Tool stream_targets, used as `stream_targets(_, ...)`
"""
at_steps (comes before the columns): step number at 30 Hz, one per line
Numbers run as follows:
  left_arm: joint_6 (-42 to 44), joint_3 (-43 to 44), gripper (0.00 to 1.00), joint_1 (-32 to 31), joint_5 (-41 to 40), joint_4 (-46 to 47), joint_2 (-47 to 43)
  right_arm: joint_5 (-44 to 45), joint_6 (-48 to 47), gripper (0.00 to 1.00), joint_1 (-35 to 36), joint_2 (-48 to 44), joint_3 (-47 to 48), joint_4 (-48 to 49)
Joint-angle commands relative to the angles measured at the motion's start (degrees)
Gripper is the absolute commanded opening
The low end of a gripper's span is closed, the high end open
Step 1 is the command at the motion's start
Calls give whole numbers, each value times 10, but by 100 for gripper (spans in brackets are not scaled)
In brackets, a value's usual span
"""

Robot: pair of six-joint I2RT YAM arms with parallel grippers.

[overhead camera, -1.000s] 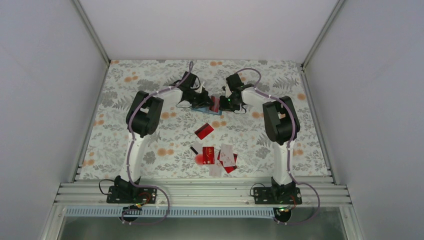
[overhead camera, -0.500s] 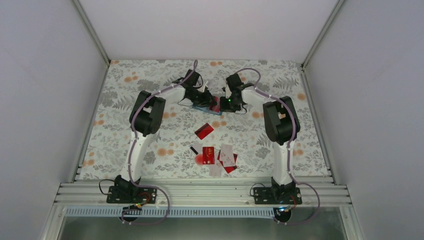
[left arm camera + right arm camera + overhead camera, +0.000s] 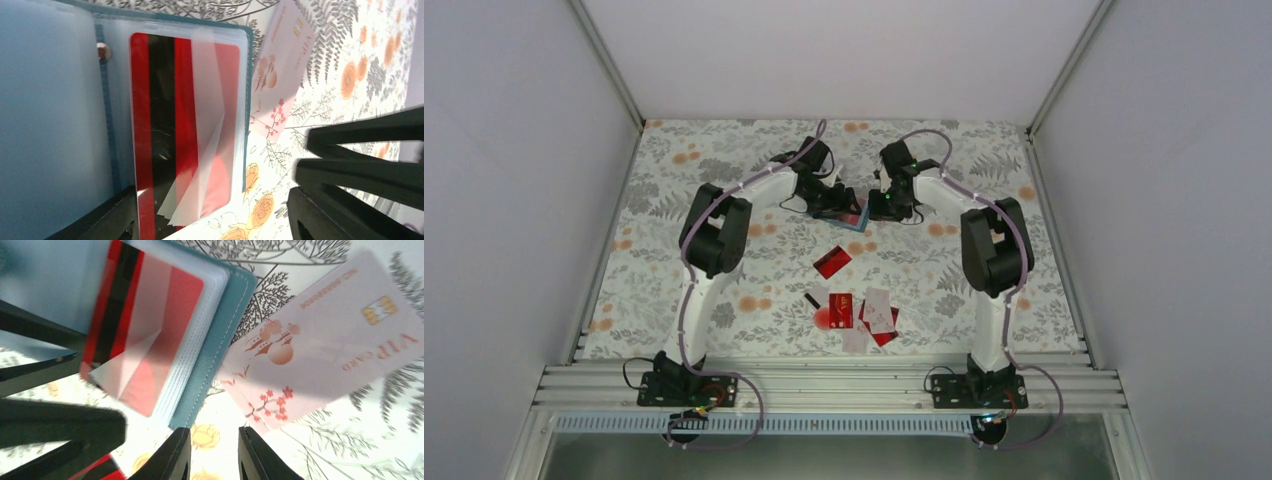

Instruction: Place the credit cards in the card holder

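Nearest your arm bases, the loose credit cards (image 3: pixel 861 313) are lying in a fanned heap. One red card (image 3: pixel 831 262) is lying apart just beyond them, and all of these are waiting their turn. Farther out, between both wrists, the card holder (image 3: pixel 215 347) is lying open on the floral cloth (image 3: pixel 724 200), with a black-striped red card (image 3: pixel 180 125) sitting partly under a clear sleeve. Your left gripper (image 3: pixel 835 198) is standing with jaws wide apart astride the holder, gripping nothing, still opening. Your right gripper (image 3: pixel 214 456) is showing only a narrow, empty gap, hovering at the holder's edge. Just beside that edge a pale VIP card (image 3: pixel 320 340) is lying, likely the next one to feed.
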Motion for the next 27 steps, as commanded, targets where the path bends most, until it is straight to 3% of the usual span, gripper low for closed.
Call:
stream_targets(1,20,9,75,-4,-74,-103,-14,28,10,26,-1,-68,6,-26)
stream_targets(9,65,26,90,-5,-193,-140,-92,24,49,30,-3,-148,-51,-18)
stream_targets(15,151,18,89,-5,-234,-131,-112,-9,82,36,-3,-186,-97,8)
stream_targets(21,217,-9,84,-8,-380,-80,-115,-9,61,39,-11,-204,-103,8)
stream_targets(27,253,109,82,-19,-494,-143,-27,-51,21,39,-30,-181,-85,-3)
